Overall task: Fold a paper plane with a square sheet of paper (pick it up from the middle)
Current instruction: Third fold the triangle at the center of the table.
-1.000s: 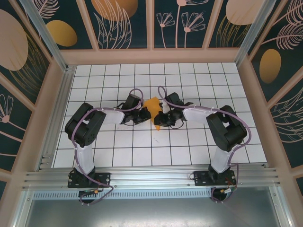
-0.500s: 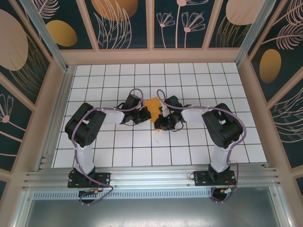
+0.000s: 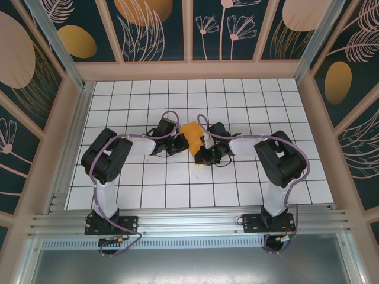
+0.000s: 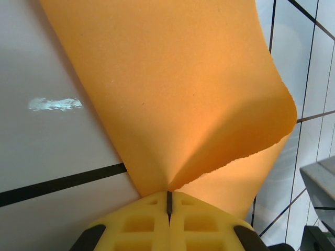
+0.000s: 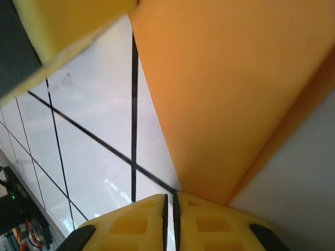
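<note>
at the near edge of the white grid-tiled table, the black-and-white left arm and right arm bend inward, their wrists close together near the middle. the left gripper has its yellow ribbed fingertips pressed tight together, pinching a point of the thin orange square sheet of paper. the sheet fans away from the tips, one flap curling over a lower layer. the right gripper has its yellow fingertips almost together, with a thin slit between them. a folded edge of the sheet runs down to one tip; i cannot tell whether it is clamped. seen from above, the sheet lies partly folded between both wrists, over the tiles. beyond stands the dark patterned wall with orange ovals.
</note>
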Robot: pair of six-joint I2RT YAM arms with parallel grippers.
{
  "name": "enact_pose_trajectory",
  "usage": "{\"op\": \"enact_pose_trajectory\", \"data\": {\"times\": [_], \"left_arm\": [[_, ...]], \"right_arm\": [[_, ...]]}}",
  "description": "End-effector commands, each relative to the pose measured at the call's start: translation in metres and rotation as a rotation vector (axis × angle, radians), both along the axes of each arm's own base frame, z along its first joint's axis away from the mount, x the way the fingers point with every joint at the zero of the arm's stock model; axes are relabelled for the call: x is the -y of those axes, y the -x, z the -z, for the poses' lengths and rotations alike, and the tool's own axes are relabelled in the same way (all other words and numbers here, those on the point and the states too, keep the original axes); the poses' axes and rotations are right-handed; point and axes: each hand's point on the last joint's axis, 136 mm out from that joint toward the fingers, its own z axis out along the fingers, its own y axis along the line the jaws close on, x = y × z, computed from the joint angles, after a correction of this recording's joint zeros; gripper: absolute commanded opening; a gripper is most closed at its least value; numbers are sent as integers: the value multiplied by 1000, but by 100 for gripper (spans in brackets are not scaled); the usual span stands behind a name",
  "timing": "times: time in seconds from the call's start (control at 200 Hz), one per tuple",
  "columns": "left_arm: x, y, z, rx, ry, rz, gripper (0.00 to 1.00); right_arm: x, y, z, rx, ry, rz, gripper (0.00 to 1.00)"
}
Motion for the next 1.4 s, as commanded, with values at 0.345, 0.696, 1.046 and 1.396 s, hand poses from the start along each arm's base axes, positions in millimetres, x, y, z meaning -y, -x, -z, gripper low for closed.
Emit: {"op": "enact_pose_trajectory", "data": {"times": [0.345, 0.696, 1.046, 1.396], "left_arm": [[-15, 12, 36, -81, -94, -10, 0], [-16, 13, 36, -84, -99, -7, 0], [-8, 2, 17, -44, -71, -10, 0], [-7, -21, -36, 92, -31, -67, 18]], "right_arm": [[3, -32, -51, 124, -41, 67, 16], [1, -48, -13, 68, 45, 90, 13], [17, -28, 16, -10, 114, 90, 12], [31, -30, 25, -26, 141, 128, 12]]}}
